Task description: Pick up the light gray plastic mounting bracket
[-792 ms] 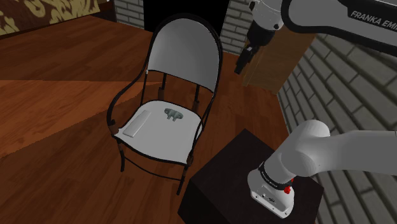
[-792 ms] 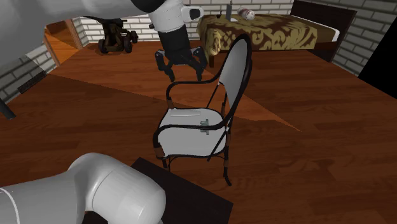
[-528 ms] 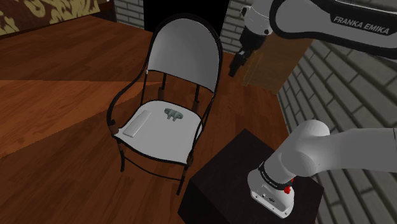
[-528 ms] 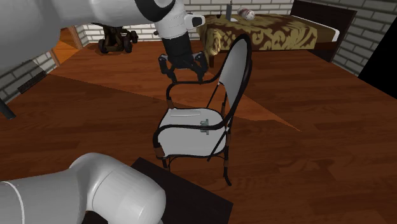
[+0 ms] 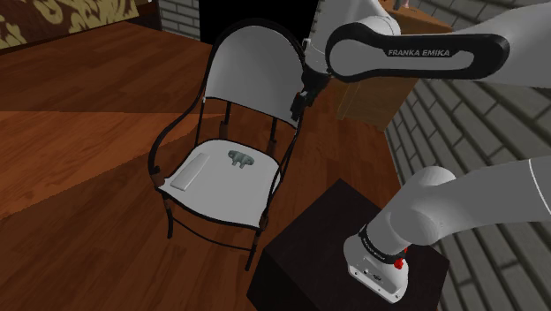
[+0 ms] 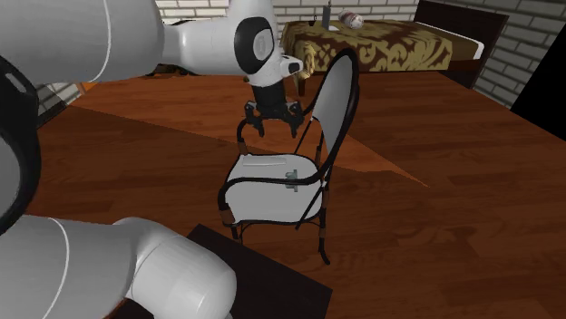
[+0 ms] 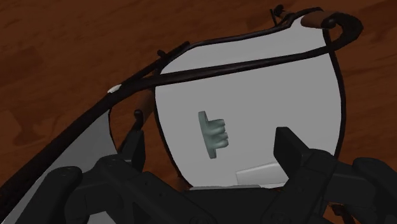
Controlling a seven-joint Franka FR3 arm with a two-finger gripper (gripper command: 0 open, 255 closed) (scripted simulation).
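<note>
Bracket is lying on the chair seat below and, in the shoulder view, to the left of the claw, which is hovering well above it, fingers spread and gripping nothing. The approach step seems to be running, calling next for a sideways move and descent towards the bracket.

1. Chair: dark frame, pale grey seat and back, upright on wooden floor.
2. Flat white slab: lying on seat, shoulder view's left side.
3. Bed: gold-patterned cover, behind chair.
4. Brick wall: grey.

bracket on chair seat | flat piece beside bracket | gripper above chair seat
</note>
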